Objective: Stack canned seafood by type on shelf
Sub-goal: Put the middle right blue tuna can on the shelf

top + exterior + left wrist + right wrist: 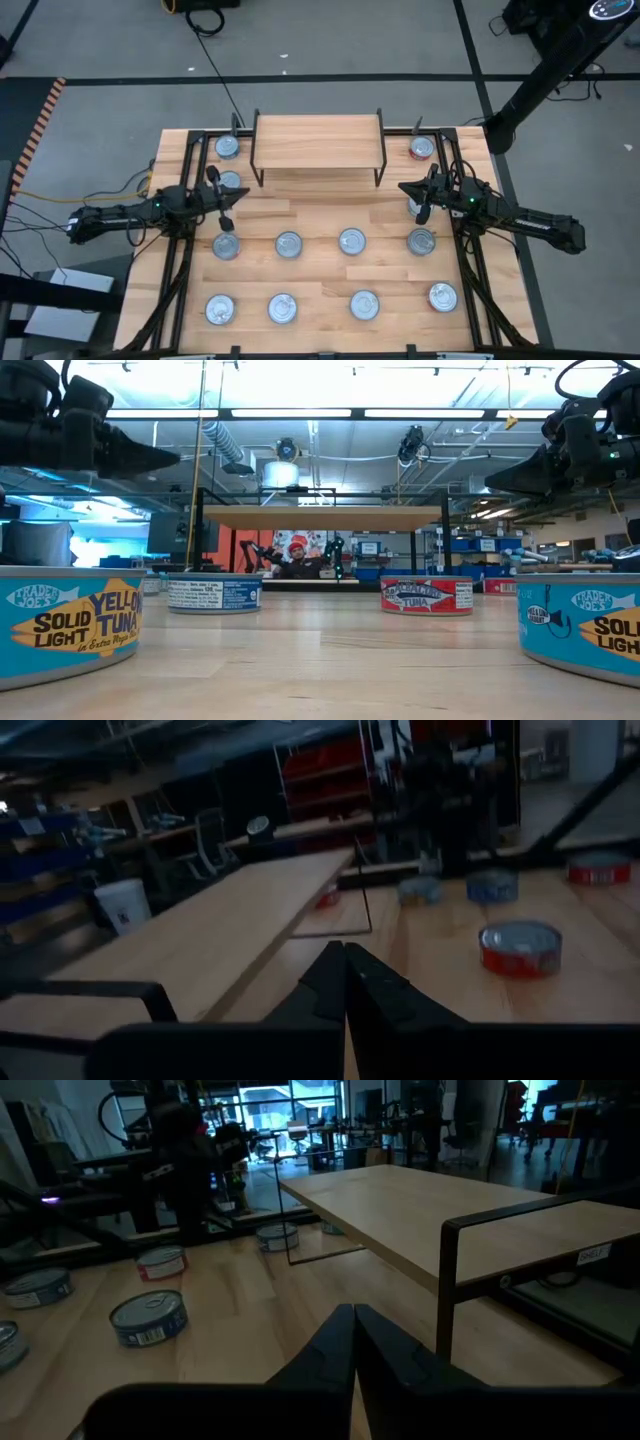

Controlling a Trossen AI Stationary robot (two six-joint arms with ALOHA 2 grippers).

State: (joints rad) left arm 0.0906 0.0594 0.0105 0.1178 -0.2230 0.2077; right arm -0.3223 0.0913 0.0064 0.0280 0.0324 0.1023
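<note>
1. The shelf sat at the far middle of the wooden table, plank top bare, with open wood in front of it before the first row of tuna cans.
2. The cans were spread out: two rows of four across the near half, two by the far-left corner, two at the far right, one of them red-labelled. None were on the shelf.
3. Plenty of free table between the two arms; the can rows had clear gaps between each tin.
4. The left gripper hovered over the left side, just beside the shelf's left legs, fingers pinched fully together with nothing in them. Its wrist view showed the fingertips meeting.
5. The right gripper was mirrored on the right side, jaws also closed on nothing, tips touching in its own camera.
6. A can under each gripper was partly covered from above, so their labels weren't readable.
7. In the low view, the near cans were cut off at both frame edges.
</note>
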